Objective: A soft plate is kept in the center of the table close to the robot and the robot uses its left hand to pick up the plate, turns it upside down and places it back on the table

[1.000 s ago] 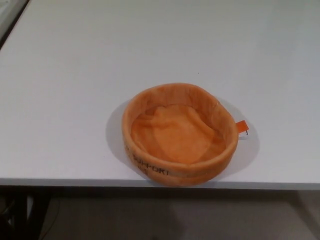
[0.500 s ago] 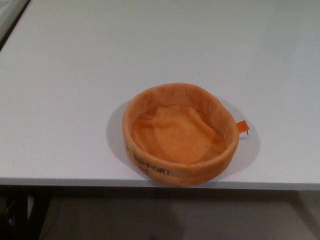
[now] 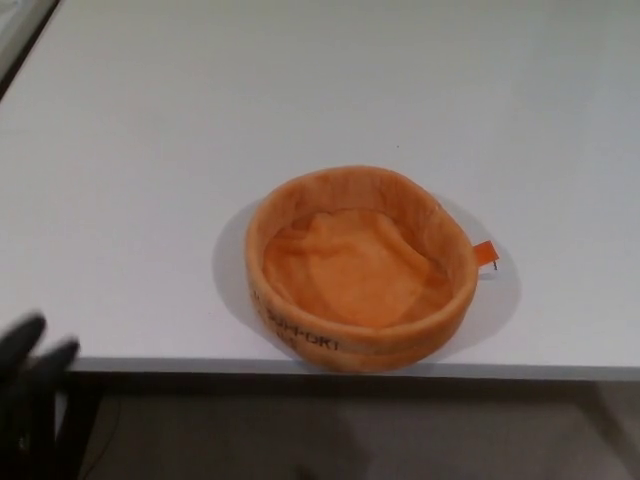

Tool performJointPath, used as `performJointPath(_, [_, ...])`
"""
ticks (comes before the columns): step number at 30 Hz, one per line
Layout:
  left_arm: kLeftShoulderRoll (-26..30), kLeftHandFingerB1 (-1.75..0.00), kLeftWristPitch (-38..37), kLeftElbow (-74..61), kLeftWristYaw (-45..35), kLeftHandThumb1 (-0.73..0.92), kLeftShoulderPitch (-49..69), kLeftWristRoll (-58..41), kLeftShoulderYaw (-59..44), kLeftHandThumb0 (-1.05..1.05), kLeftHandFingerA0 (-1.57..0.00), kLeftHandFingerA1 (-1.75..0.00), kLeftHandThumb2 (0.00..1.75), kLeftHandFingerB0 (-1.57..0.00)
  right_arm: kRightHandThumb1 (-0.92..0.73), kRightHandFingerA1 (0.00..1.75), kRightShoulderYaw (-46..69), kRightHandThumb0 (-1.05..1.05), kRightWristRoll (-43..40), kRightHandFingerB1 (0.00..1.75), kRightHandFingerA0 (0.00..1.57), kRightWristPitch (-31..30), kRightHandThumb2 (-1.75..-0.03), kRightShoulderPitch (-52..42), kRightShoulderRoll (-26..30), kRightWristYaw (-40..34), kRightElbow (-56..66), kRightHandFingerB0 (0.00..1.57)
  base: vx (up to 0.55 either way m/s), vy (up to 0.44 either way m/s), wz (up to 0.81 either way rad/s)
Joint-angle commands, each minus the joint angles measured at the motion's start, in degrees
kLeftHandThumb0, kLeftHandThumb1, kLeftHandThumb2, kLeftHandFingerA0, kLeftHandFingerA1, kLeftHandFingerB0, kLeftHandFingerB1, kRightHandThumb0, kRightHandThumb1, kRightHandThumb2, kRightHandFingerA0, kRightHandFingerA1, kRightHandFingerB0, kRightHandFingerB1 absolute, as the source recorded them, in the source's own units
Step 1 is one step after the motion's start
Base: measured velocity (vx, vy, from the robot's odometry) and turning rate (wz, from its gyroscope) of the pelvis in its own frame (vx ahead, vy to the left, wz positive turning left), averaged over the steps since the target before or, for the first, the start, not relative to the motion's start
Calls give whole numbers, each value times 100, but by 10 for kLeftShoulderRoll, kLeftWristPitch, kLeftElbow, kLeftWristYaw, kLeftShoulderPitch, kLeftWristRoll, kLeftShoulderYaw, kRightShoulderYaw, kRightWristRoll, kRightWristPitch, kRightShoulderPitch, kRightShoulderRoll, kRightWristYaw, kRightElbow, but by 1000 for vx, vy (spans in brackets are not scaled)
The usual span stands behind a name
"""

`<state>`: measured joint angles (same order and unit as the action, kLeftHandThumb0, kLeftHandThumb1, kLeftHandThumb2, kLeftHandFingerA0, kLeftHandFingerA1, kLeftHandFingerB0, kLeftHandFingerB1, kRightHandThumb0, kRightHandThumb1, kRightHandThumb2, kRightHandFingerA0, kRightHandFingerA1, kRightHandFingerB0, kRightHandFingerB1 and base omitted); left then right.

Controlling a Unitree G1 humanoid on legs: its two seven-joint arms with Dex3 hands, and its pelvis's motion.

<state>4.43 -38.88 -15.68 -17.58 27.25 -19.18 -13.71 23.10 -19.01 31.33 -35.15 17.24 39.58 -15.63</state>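
An orange soft plate (image 3: pixel 360 270) with a raised rim sits open side up on the white table (image 3: pixel 150 150), close to the near edge. A small orange tag (image 3: pixel 484 254) sticks out at its right side, and dark lettering runs along its front wall. My left hand (image 3: pixel 30 375) shows at the bottom left corner, blurred, with two black fingers (image 3: pixel 22 335) apart and nothing in them. It is well to the left of the plate and level with the table's near edge. My right hand does not show.
The table's near edge (image 3: pixel 200 365) runs across the lower part of the picture, with floor below it. A dark strip (image 3: pixel 25 45) marks the table's far left corner.
My left hand has come into view at the bottom left corner. The plate has not moved.
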Motion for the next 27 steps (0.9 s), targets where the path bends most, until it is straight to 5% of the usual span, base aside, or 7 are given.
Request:
performJointPath(1, [27,-32,67,-34,47,86,-78,19,-26,-94,-32,-41,67,-31,-91,32,3,-82,-16,28,28,-3,-72,-2,3,0,2,17,0,0,0])
performJointPath(13, [98,-32,166,-15,80,82,-319,132,-12,-100,-37,-41,66,-34,-92,33,1,-81,-19,28,30,-13,-71,-9,1,-2,16,18,0,0,0])
performJointPath(14, [101,-41,168,-9,84,63,-334,147,-8,-98,-31,-49,107,-27,-92,34,0,-82,-19,28,29,-13,-71,-10,1,-2,19,18,0,0,0])
performJointPath(15, [103,-31,171,-2,90,85,-355,169,0,-100,-37,-38,67,-35,-92,31,0,-83,-17,27,29,-12,-69,-8,2,-2,13,18,0,0,0])
performJointPath(18, [109,-42,191,1,99,66,-388,201,14,-100,-32,-47,106,-29,-92,32,-1,-83,-15,27,29,-10,-69,0,3,-2,3,18,0,0,0])
performJointPath(25, [114,-31,240,9,98,83,-476,254,67,-100,-34,-39,66,-33,-74,46,-2,-83,-12,39,21,-26,-107,-8,7,-9,28,9,0,0,0])
performJointPath(27, [116,-31,234,22,99,82,-492,262,77,-99,-35,-40,66,-33,-92,32,-2,-84,-7,27,31,-25,-69,-6,6,-11,25,18,0,0,0])
